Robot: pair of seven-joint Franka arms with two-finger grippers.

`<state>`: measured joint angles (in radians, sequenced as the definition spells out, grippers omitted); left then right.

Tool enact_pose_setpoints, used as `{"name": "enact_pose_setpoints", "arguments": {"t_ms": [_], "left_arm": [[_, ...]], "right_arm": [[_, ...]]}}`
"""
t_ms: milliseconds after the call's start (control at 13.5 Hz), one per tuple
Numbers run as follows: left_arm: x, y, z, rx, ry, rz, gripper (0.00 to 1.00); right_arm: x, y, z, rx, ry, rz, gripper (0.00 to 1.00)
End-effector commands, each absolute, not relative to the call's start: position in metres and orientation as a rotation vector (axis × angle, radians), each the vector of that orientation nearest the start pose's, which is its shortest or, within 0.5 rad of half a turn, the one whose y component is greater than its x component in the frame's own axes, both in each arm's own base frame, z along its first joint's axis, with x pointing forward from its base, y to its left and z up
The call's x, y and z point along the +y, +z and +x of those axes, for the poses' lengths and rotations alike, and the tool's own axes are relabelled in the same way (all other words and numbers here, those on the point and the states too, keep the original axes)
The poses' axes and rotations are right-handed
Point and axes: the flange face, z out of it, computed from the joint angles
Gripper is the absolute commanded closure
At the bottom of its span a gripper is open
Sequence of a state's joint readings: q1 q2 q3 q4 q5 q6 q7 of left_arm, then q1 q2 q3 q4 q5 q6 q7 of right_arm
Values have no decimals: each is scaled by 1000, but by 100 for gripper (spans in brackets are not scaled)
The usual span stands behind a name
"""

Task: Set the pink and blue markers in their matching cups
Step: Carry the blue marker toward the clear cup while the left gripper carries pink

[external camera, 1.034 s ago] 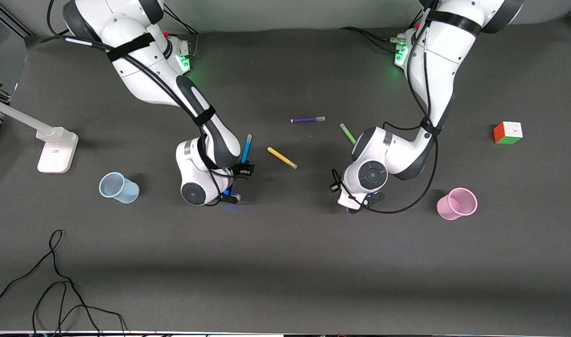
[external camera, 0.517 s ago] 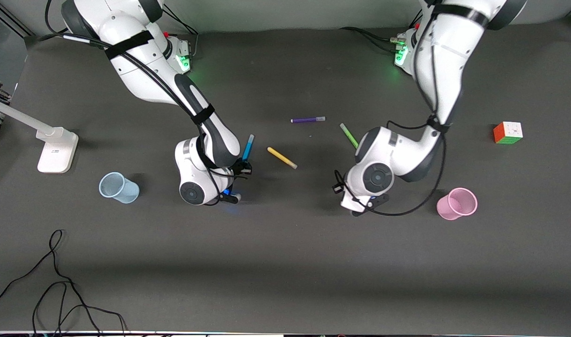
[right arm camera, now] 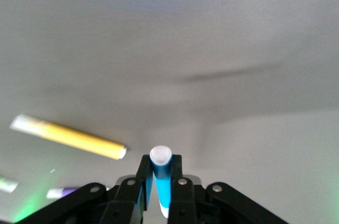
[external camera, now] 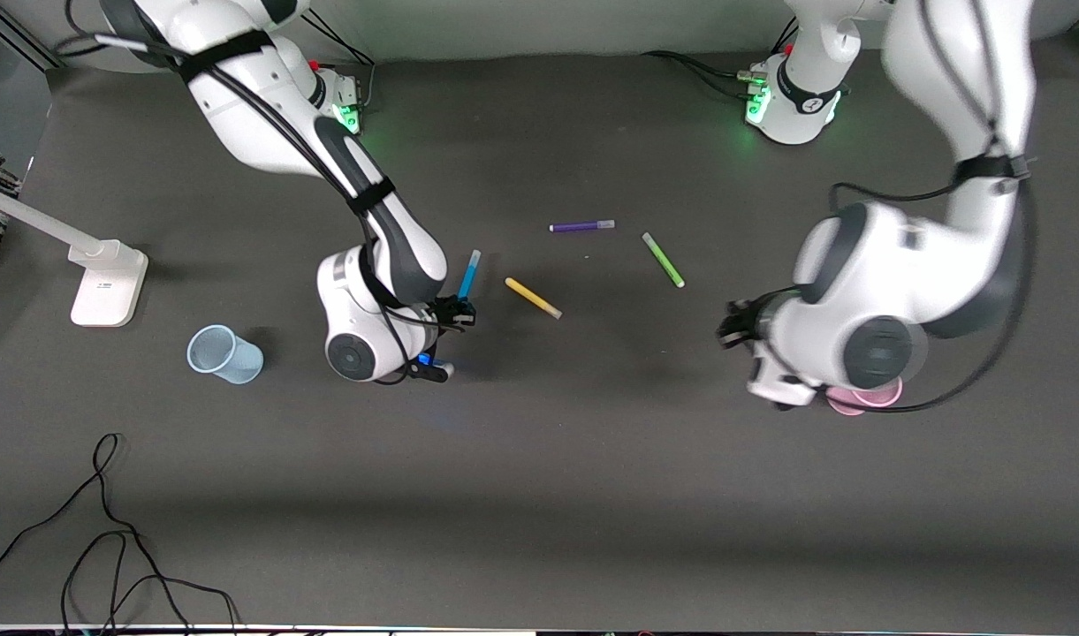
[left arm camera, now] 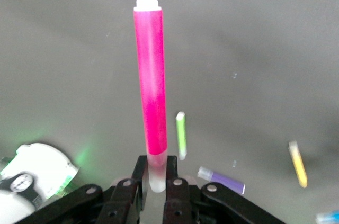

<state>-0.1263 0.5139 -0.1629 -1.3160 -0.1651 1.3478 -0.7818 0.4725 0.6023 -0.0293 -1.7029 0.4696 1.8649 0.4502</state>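
My right gripper (external camera: 458, 314) is shut on the blue marker (external camera: 469, 273), which stands tilted over the table's middle; it also shows between the fingers in the right wrist view (right arm camera: 161, 173). The pale blue cup (external camera: 225, 354) stands toward the right arm's end. My left gripper (left arm camera: 158, 173) is shut on the pale cap end of the pink marker (left arm camera: 150, 86). In the front view that marker is hidden under the left wrist (external camera: 862, 349). The wrist hangs over the pink cup (external camera: 857, 404), of which only a rim sliver shows.
Purple (external camera: 581, 226), green (external camera: 663, 260) and yellow (external camera: 533, 299) markers lie on the mat between the arms. A white lamp base (external camera: 108, 283) stands at the right arm's end. A black cable (external camera: 106, 530) lies near the front corner.
The left arm has risen and swung toward its own end of the table with the pink marker, and now covers the pink cup. The right arm has shifted slightly toward the blue cup.
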Motion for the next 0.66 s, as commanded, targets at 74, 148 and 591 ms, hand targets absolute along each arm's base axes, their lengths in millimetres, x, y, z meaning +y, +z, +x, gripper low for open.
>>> {"name": "enact_pose_setpoints", "arguments": {"t_ms": [74, 148, 591], "left_arm": [[-44, 430, 637, -810, 1179, -3076, 100], [-16, 428, 637, -816, 1221, -3114, 100], [114, 359, 648, -1110, 1476, -3261, 100]], "right_arm": [[253, 306, 561, 346, 632, -2919, 100], [237, 327, 565, 319, 571, -2929, 100], [108, 432, 583, -3, 250, -2994, 100]]}}
